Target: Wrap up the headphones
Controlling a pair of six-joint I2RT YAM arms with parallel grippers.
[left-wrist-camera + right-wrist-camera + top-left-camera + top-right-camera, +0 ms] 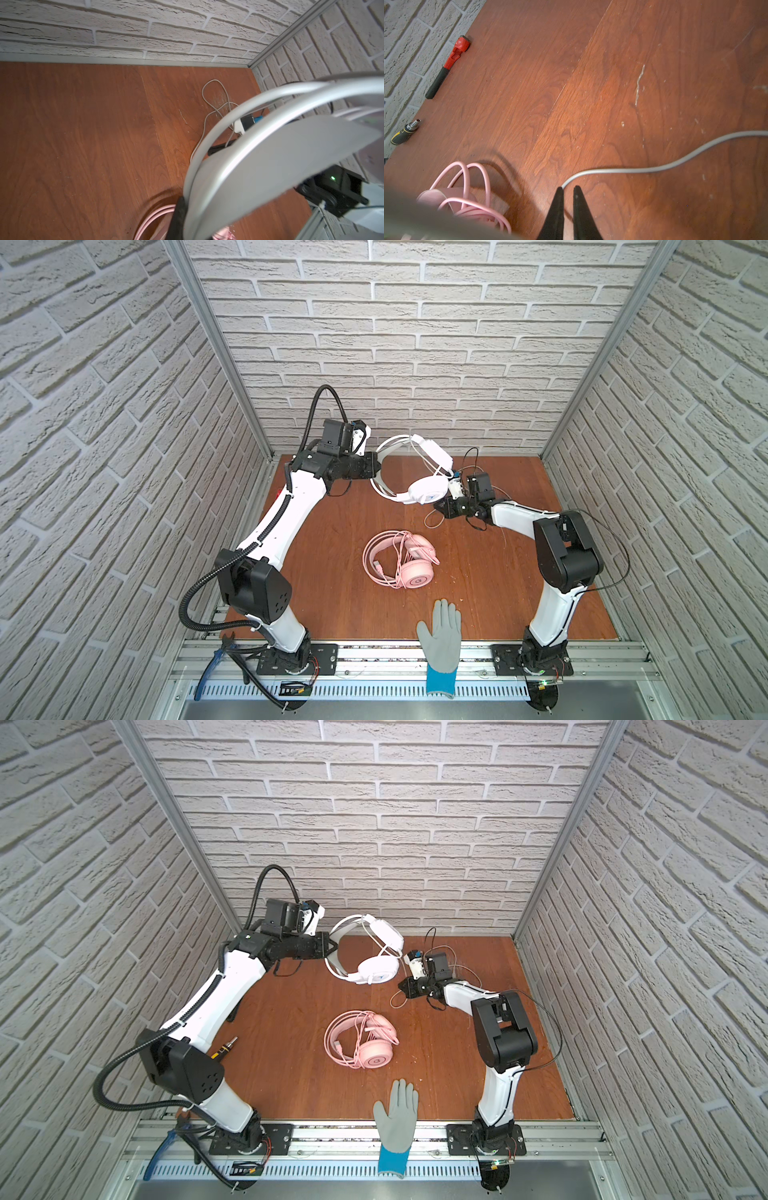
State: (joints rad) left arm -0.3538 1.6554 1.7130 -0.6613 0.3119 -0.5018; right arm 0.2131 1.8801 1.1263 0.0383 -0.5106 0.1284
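Clamps white headset (424, 489) by its headband in left gripper (375, 467), held up off table (332, 539) near 12 o'clock. Hangs right gripper (568, 189) low at 2 o'clock, jaws slightly apart, white cable (654, 170) running to one fingertip. Leaves pink headset (417, 574) flat at centre, cable looped over it. Grey glove (441, 635) at 6 o'clock edge.
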